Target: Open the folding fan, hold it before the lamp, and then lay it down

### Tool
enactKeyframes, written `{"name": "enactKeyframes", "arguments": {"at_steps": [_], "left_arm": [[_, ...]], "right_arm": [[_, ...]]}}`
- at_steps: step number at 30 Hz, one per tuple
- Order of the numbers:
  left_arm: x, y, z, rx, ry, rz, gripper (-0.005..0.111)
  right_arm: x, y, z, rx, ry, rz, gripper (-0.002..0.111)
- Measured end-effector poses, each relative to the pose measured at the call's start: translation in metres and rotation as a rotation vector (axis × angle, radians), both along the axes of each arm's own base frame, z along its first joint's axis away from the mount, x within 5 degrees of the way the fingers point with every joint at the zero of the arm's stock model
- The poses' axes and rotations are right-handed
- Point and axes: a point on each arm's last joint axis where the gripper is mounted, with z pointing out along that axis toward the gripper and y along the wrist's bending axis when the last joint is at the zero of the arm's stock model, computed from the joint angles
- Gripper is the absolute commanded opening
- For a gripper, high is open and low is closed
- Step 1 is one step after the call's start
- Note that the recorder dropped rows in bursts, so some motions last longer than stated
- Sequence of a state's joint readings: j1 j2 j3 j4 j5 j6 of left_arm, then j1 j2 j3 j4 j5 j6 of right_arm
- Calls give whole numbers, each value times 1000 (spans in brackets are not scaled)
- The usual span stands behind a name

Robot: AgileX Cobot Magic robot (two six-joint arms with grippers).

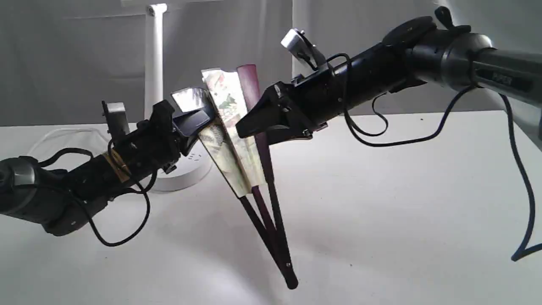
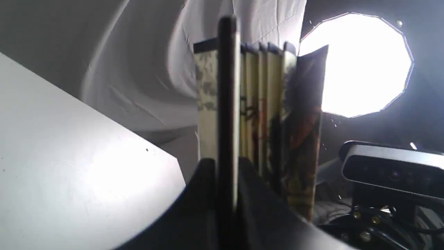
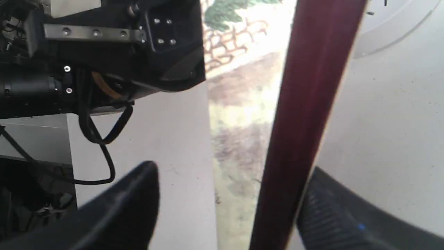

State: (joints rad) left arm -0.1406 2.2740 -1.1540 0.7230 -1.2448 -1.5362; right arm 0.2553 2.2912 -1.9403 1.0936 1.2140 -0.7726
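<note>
The folding fan (image 1: 230, 127) is held nearly upright above the white table (image 1: 381, 190), pivot end down and leaf fanned out only a little. My left gripper (image 1: 203, 114) is shut on its left outer rib; in the left wrist view that dark rib (image 2: 227, 121) sits pinched between the fingers, with the pleats (image 2: 263, 104) beside it. My right gripper (image 1: 250, 127) is open around the maroon outer rib (image 3: 305, 104), which lies against one finger (image 3: 329, 208) while the other finger (image 3: 131, 201) stands well off. The white lamp's post (image 1: 153, 63) and round base (image 1: 190, 169) are just behind the left gripper.
A grey cloth backdrop (image 1: 63, 63) hangs behind the table. The lamp's white cord (image 1: 51, 140) loops at the back left. Black cables (image 1: 394, 135) dangle under the right arm. A bright round light (image 2: 353, 66) glares in the left wrist view.
</note>
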Motion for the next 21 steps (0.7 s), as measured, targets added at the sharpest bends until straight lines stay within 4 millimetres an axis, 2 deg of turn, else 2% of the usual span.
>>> {"name": "enactKeyframes", "arguments": {"at_steps": [1,3,13,21], "left_arm": [[0,0,0,5,2,-4,0],[-1,-1,-1,12,9,-11,0],[-5,-5,-6,37,56,-78,0],[-6,-5,-7,13,98,-91,0]], "right_arm": [[0,-1,0,0,1,0,73],[2,-3,1,9,0,-16,76],[25,-10,5,53,-104,-225,76],[40,-23,0,-57,-235,-345,76]]}}
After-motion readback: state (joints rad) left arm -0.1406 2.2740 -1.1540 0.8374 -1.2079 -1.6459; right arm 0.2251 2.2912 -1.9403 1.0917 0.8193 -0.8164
